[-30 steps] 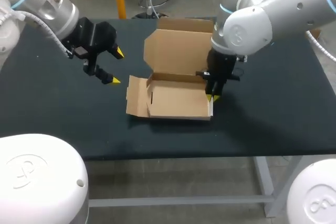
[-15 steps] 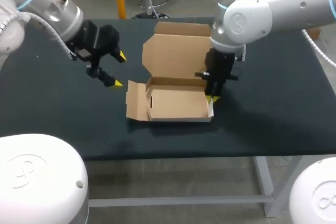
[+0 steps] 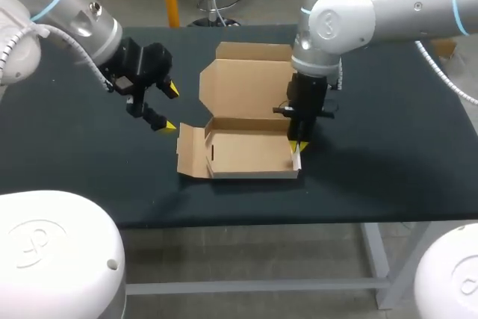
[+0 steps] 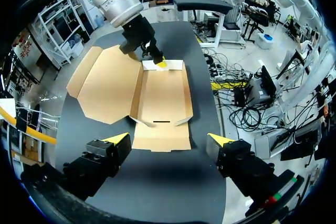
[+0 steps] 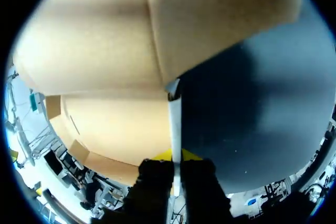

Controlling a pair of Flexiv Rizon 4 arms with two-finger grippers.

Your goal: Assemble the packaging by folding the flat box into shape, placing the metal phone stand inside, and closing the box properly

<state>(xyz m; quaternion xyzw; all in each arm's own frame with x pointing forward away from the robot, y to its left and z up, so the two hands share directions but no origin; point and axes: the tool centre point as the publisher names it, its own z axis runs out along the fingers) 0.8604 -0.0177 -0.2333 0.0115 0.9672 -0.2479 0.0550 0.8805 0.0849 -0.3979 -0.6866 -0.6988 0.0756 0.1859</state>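
1. Box (image 3: 250, 151): middle of the table (image 3: 75, 169), with the tray nearer the front edge. The lid (image 3: 243, 84) stands open toward the back edge.
2. My right gripper (image 3: 299, 144): fingers clamped on the right end wall (image 5: 175, 119), one inside and one outside. I read this as pinning that wall upright and anchoring the box.
3. My left gripper (image 3: 169, 108): fingers wide apart, holding nothing. It hangs over the table just off the left end flap (image 3: 188, 153), which splays outward. It's probably lined up to fold that flap in.
4. Phone stand: not in any view.
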